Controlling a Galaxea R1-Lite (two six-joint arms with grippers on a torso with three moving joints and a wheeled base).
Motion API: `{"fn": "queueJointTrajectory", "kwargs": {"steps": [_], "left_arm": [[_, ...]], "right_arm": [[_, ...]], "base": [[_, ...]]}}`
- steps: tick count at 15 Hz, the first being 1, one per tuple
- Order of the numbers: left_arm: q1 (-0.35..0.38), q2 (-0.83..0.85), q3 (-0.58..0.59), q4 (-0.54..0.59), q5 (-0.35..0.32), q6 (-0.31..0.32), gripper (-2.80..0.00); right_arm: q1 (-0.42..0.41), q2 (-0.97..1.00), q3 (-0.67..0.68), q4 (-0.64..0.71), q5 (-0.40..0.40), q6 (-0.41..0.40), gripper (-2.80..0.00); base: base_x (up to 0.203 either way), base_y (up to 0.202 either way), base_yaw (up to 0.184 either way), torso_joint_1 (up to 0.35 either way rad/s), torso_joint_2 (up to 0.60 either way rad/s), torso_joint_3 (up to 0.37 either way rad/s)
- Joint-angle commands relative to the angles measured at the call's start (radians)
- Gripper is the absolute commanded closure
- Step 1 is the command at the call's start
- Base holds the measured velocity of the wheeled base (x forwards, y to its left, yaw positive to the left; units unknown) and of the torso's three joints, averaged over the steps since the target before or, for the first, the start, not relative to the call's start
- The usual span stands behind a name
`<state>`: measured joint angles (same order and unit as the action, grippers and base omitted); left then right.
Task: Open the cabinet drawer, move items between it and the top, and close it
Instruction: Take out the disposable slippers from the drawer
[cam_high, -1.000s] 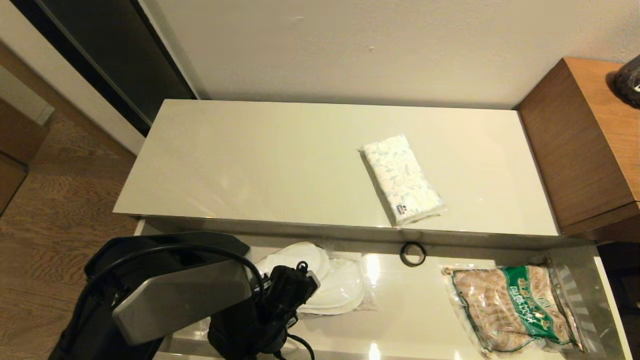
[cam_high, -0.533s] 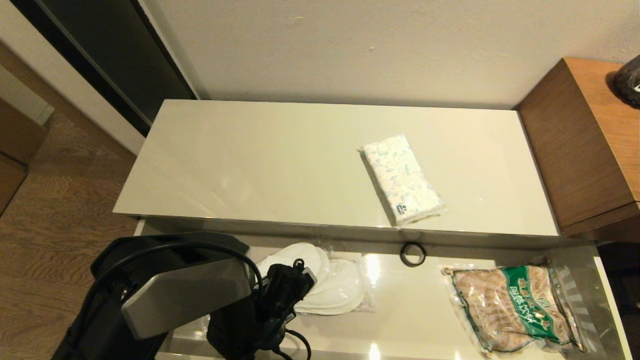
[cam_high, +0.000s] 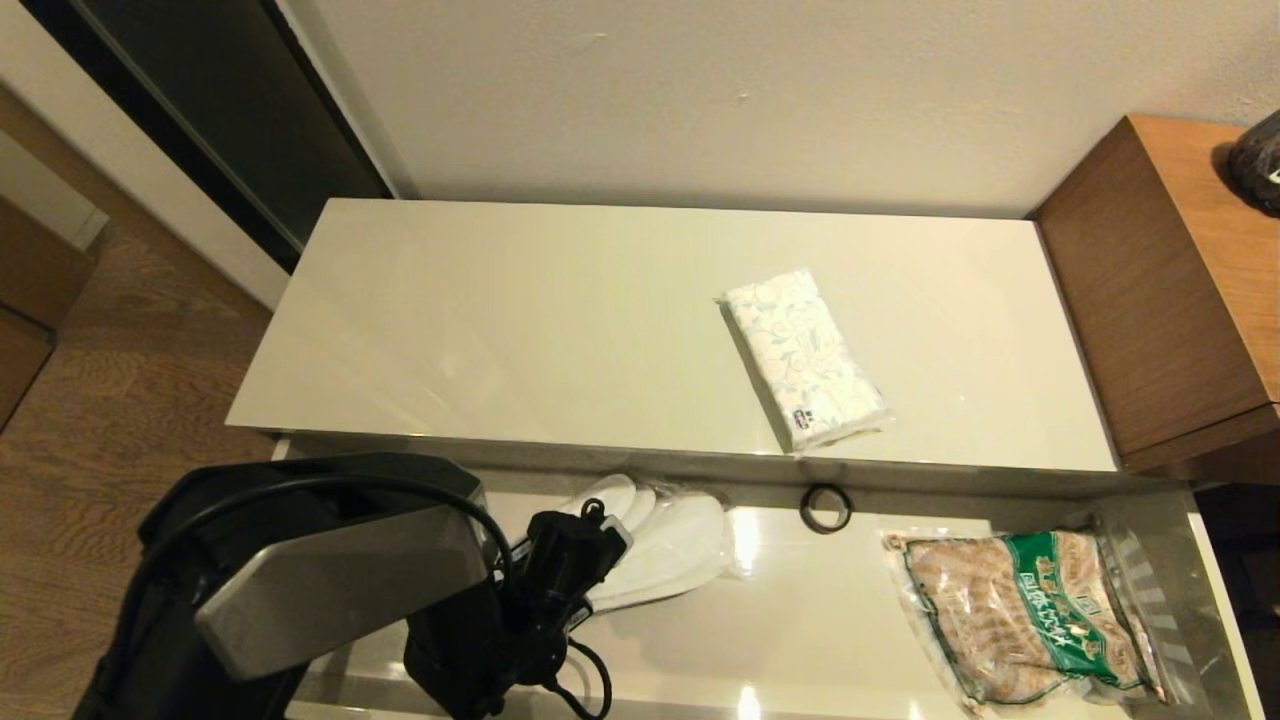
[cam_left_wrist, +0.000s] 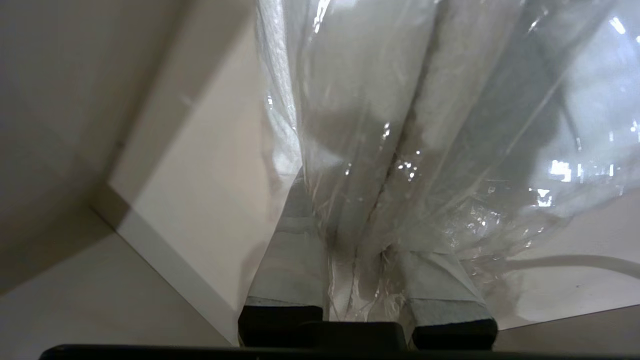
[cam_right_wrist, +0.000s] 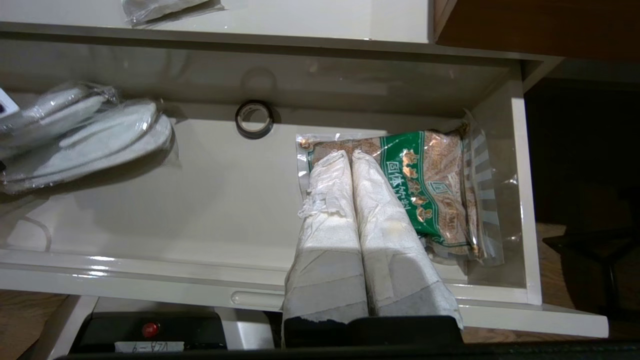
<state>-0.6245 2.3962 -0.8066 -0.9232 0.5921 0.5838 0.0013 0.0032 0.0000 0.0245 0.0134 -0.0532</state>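
The cabinet drawer is pulled out below the cream top. My left gripper is shut on the near end of the clear-wrapped white slippers, in the drawer's left part; the pack is tilted, with its far end by the drawer's back wall. The leaf-print tissue pack lies on the top, right of centre. My right gripper is shut and empty. It is held back in front of the drawer's right part and is outside the head view.
A green-labelled bag of brown snacks fills the drawer's right end. A small black ring lies against the drawer's back wall. The taller brown wooden cabinet borders the top on the right. Wood floor lies to the left.
The slippers pack has been lifted at its near end and now tilts toward the drawer's back wall. My left arm has shifted slightly left and up with it.
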Motion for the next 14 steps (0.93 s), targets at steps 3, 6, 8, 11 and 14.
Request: {"fn": "queueJointTrajectory", "kwargs": {"steps": [3, 6, 8, 11, 14], "left_arm": [[-0.013, -0.148, 0.075, -0.002, -0.003, 0.003, 0.00], [-0.040, -0.248, 0.161, -0.002, -0.004, 0.001, 0.00], [-0.071, -0.316, 0.206, -0.002, -0.005, -0.001, 0.00], [-0.117, -0.385, 0.241, 0.002, -0.002, -0.001, 0.00], [-0.155, -0.481, 0.254, 0.070, -0.004, -0.001, 0.00]], "right_arm": [[0.000, 0.001, 0.002, 0.000, 0.000, 0.000, 0.00], [0.000, 0.001, 0.002, 0.000, 0.000, 0.000, 0.00], [0.000, 0.001, 0.002, 0.000, 0.000, 0.000, 0.00], [0.000, 0.001, 0.002, 0.000, 0.000, 0.000, 0.00], [0.000, 0.001, 0.002, 0.000, 0.000, 0.000, 0.00]], "base": [[0.000, 0.000, 0.000, 0.000, 0.00, 0.000], [0.000, 0.000, 0.000, 0.000, 0.00, 0.000], [0.000, 0.000, 0.000, 0.000, 0.00, 0.000], [0.000, 0.000, 0.000, 0.000, 0.00, 0.000], [0.000, 0.000, 0.000, 0.000, 0.00, 0.000]]}}
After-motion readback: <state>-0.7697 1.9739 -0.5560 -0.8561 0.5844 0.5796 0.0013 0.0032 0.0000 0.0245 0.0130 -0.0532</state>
